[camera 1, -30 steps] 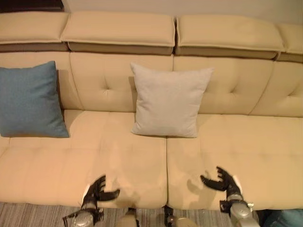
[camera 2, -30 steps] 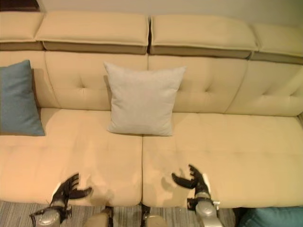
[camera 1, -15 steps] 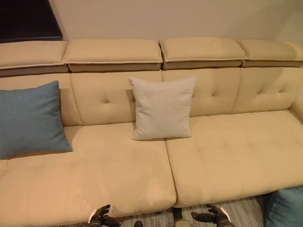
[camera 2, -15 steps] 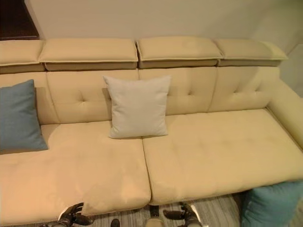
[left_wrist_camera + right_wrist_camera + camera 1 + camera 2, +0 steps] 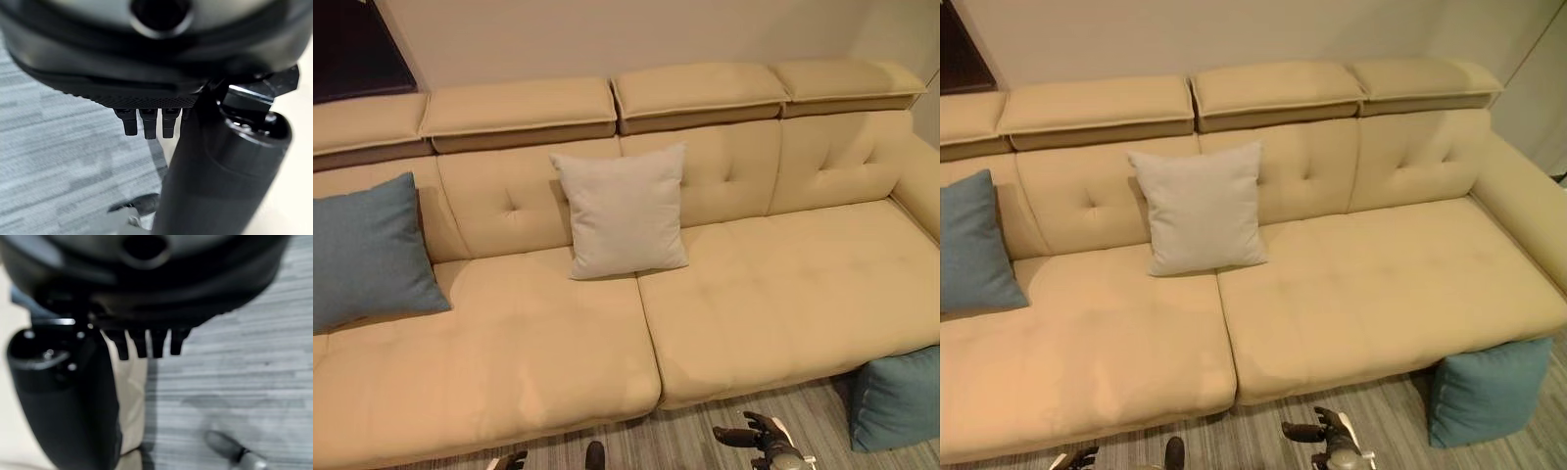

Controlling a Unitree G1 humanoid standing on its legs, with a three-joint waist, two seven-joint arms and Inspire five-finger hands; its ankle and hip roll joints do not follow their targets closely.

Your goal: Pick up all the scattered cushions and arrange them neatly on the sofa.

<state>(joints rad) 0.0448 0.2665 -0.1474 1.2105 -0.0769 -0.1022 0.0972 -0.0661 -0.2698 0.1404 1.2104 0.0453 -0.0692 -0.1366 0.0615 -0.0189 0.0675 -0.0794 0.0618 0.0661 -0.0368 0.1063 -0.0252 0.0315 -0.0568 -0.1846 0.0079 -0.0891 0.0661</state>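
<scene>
A grey cushion (image 5: 622, 211) leans upright against the backrest in the middle of the beige sofa (image 5: 783, 284). A blue cushion (image 5: 367, 250) leans at the sofa's left end. A teal cushion (image 5: 1489, 390) stands on the floor against the sofa's front right corner. My right hand (image 5: 759, 436) hovers low over the floor in front of the seat, open and holding nothing; its fingers (image 5: 146, 345) show straight in the right wrist view. My left hand (image 5: 1077, 457) sits at the lower left edge, open, with its fingers (image 5: 144, 125) over the carpet.
Grey striped carpet (image 5: 685, 436) runs along the sofa's front. The right seat (image 5: 1371, 284) of the sofa is bare. The armrest (image 5: 1523, 211) closes the right end. A dark panel (image 5: 352, 49) sits on the wall behind the sofa's left end.
The camera has pulled back and swung right, so the sofa looks farther and more of the teal floor cushion shows. Both hands have come off the seat edge and now hang over the carpet.
</scene>
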